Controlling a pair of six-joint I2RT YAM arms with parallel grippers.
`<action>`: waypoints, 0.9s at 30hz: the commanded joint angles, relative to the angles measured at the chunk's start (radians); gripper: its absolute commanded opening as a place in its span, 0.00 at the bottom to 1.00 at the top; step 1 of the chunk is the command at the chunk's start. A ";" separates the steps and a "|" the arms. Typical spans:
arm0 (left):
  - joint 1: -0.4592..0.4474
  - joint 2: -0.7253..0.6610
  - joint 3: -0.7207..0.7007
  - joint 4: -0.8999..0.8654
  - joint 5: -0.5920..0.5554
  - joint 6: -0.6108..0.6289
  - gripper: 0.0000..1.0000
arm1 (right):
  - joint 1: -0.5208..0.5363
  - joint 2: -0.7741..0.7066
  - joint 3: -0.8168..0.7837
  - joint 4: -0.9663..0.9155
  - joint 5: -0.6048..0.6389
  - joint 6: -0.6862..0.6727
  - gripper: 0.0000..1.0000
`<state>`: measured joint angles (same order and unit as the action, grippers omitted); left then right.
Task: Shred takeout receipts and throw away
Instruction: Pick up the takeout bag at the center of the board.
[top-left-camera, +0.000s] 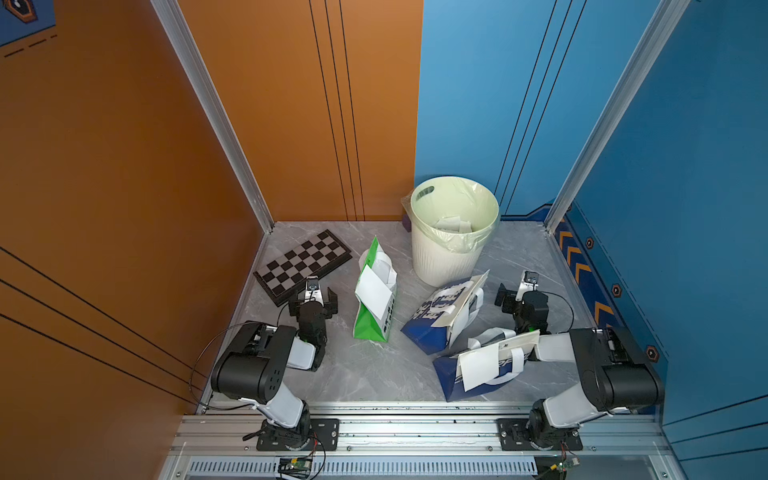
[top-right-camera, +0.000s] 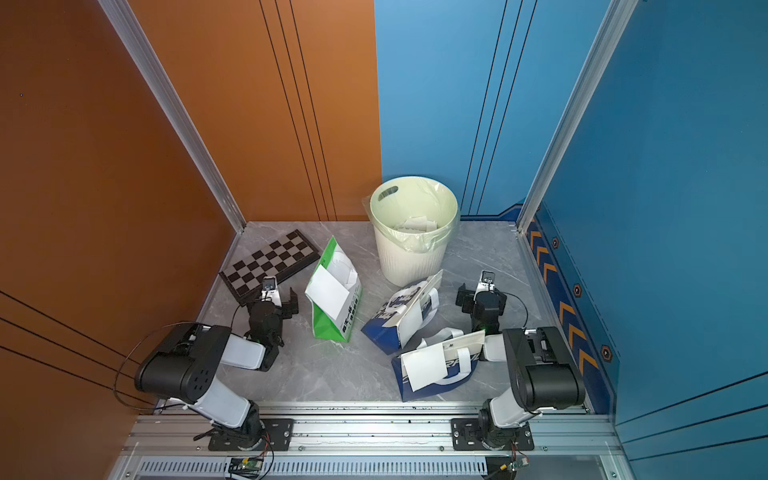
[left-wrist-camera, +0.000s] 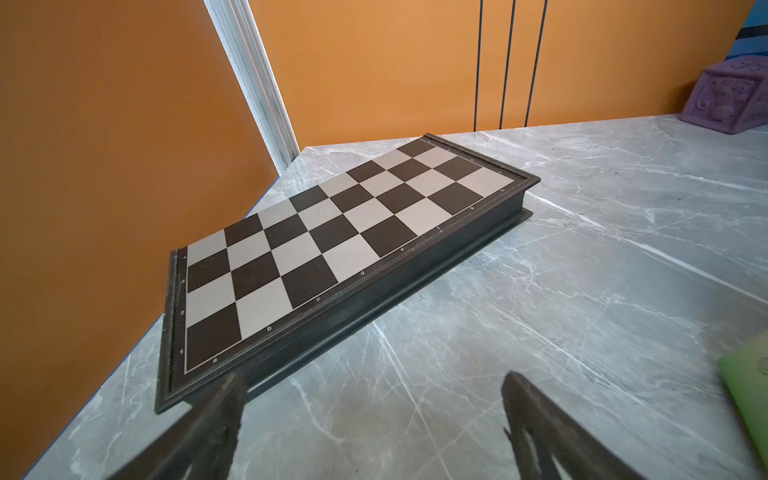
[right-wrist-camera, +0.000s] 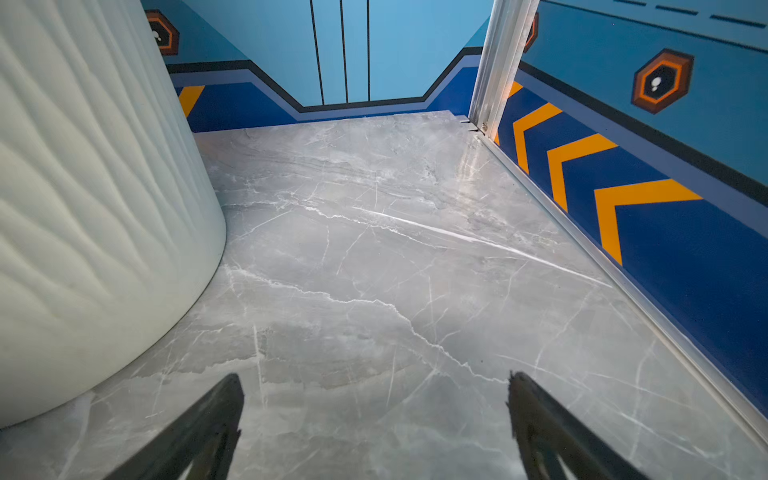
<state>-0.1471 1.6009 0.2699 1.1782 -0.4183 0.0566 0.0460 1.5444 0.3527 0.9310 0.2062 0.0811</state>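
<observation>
1. Grey counter (top-left-camera: 365, 374) carries everything.
2. Left arm (top-left-camera: 257, 365) at 8 o'clock, right arm (top-left-camera: 615, 374) at 4 o'clock. Both sets of jaws stand spread wide and empty, the left near the chessboard and the right beside the bin.
3. White bin (top-left-camera: 440, 262) at 12 o'clock, with a plastic liner. The white paper pieces (top-left-camera: 451, 224) inside are possibly torn slips.
4. Chessboard (top-left-camera: 303, 262) lies flat at 10 o'clock.
5. Green-white bag (top-left-camera: 370, 328) is near centre. Two blue-white bags (top-left-camera: 428, 332) lie at 4 to 5 o'clock.
6. Receipts (top-left-camera: 372, 291): one rests on the green-white bag, and a second receipt (top-left-camera: 478, 365) rests on the nearer blue-white bag.
</observation>
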 joint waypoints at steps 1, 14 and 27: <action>-0.005 -0.004 0.012 -0.005 -0.016 0.009 0.98 | 0.002 -0.001 0.015 -0.018 0.012 -0.012 1.00; 0.012 -0.010 0.041 -0.066 -0.005 -0.009 0.98 | -0.022 -0.004 0.010 -0.015 -0.040 0.001 1.00; 0.017 -0.043 0.025 -0.072 -0.036 -0.035 0.98 | -0.036 -0.031 -0.022 0.031 -0.006 0.032 1.00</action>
<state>-0.1246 1.5944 0.2974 1.1095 -0.4187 0.0387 0.0219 1.5444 0.3515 0.9344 0.1688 0.0853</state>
